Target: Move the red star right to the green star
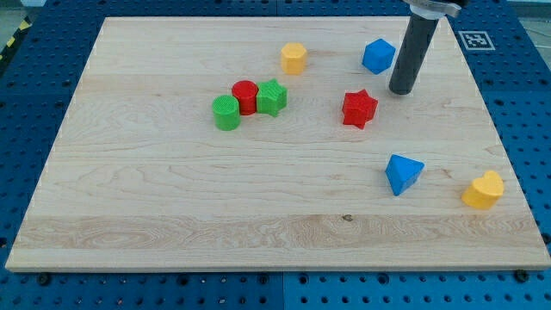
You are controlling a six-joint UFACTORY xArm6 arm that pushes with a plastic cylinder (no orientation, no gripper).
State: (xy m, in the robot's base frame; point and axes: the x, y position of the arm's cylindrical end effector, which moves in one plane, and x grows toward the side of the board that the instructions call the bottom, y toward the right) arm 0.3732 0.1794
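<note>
The red star (359, 108) lies on the wooden board, right of the middle. The green star (272, 97) lies to its left, touching a red cylinder (244, 96) that touches a green cylinder (225, 113). My tip (400, 90) stands on the board up and to the right of the red star, a short gap away, not touching it. It is just right and below a blue block (378, 56).
A yellow block (294, 58) sits near the view's top centre. A blue triangular block (403, 173) and a yellow heart-shaped block (483, 190) lie at the lower right. The board's right edge (508, 155) is near.
</note>
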